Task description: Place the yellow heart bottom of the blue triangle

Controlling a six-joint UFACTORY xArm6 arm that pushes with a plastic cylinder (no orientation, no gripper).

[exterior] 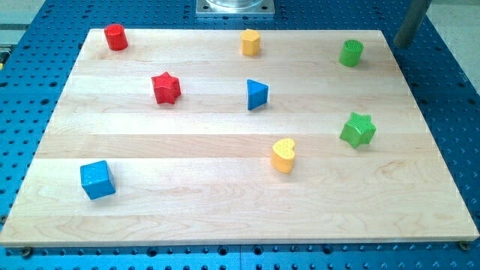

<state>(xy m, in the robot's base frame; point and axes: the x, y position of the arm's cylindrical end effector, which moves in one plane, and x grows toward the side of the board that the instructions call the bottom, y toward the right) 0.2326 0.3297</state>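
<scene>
The yellow heart lies on the wooden board, right of centre and towards the view's bottom. The blue triangle sits above it and slightly to its left, near the board's middle, with a clear gap between them. My rod comes in at the view's top right corner, and my tip is just off the board's top right corner, far from both blocks. It touches no block.
A red cylinder is at the top left, with a red star below it. A second yellow block is at top centre. A green cylinder, a green star and a blue cube are also there.
</scene>
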